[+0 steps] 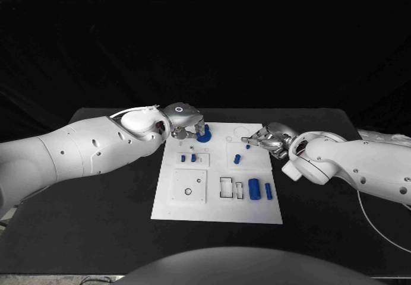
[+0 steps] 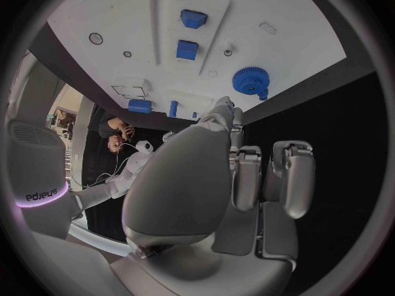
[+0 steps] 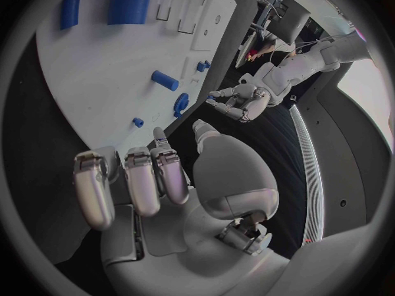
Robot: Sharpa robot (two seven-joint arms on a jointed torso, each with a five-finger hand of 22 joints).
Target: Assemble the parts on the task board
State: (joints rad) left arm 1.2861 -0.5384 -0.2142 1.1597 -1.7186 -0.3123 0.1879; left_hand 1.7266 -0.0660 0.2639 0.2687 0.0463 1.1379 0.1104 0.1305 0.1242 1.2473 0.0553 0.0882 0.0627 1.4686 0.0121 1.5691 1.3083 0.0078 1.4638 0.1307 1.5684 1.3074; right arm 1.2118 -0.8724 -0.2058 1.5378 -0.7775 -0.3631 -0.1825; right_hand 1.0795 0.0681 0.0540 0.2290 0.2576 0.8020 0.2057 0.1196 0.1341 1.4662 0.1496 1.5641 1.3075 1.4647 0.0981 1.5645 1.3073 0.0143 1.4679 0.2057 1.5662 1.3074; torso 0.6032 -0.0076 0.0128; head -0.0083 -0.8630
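1. Head view: task board [image 1: 218, 205] mid-frame; blue gear [image 1: 204, 136] at its upper left, under left hand [image 1: 184, 122]. Right hand [image 1: 264, 138] upper right; holding anything? No.
2. Left wrist view: fingers loosely curled, empty; gear [image 2: 250, 81] apart.
3. Right wrist view: right hand [image 3: 164, 177] fingers curled, empty. Gear likely light, rigid, slick; pinch its rim.
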